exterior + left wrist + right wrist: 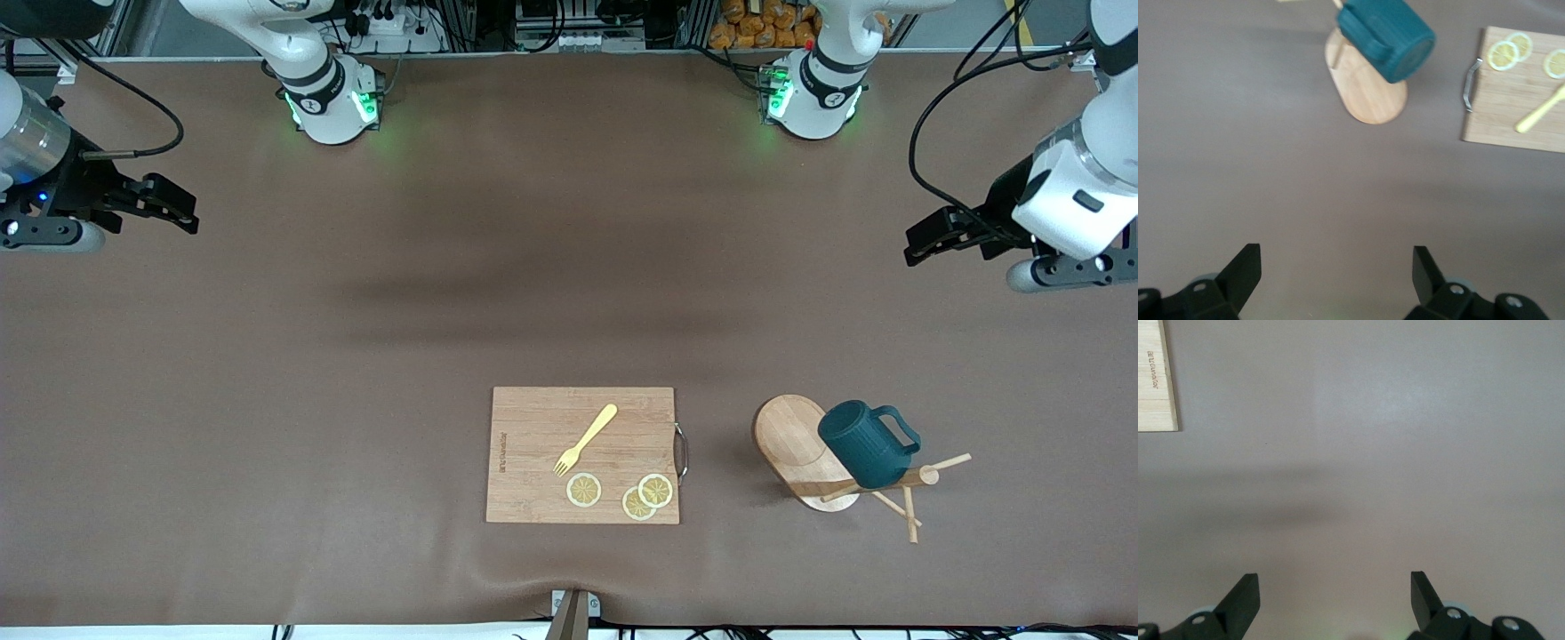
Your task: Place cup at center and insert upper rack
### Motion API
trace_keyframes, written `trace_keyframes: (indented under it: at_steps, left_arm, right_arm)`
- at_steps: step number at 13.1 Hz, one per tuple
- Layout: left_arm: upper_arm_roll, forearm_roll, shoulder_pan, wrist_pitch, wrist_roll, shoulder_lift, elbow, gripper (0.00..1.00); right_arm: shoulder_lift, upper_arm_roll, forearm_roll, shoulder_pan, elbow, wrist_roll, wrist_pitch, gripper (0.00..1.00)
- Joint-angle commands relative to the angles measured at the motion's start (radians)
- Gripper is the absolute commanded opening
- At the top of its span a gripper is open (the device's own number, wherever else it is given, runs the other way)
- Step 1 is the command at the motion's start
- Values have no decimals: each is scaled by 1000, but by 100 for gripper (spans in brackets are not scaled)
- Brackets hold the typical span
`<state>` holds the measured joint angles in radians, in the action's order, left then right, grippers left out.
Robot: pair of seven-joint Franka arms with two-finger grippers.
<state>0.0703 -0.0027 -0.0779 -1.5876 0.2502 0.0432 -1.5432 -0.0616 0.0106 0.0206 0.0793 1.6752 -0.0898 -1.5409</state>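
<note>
Front view: the cup [865, 442] hangs on the upper rack [798, 442], which stands upright beside the cutting board [533, 444], toward the left arm's end. The left gripper [925, 240] and right gripper [173, 206] hover well apart from it, fingers spread.

Left wrist view: the cup [1388, 37] lies well ahead of the spread fingers [1245, 270].

Right wrist view: spread fingers [1245, 593] over bare table [1371, 453].
</note>
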Motion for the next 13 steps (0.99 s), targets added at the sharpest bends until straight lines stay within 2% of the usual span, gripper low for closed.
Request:
trace_keyframes:
  at_steps: [1,6,13]
  left_arm:
    - [-18,49,-13,-83,-40,-144,-175,100]
    - [-124,49,-63,-74,-65,-160,-169,100]
    - [-122,49,-65,-55,-60,-155,-140,100]
  right_arm:
    - [-24,2,16,20,15,-33,4,100]
    - [-27,2,19,56,15,-102,15,100]
    - [-26,3,19,54,14,-103,4,100]
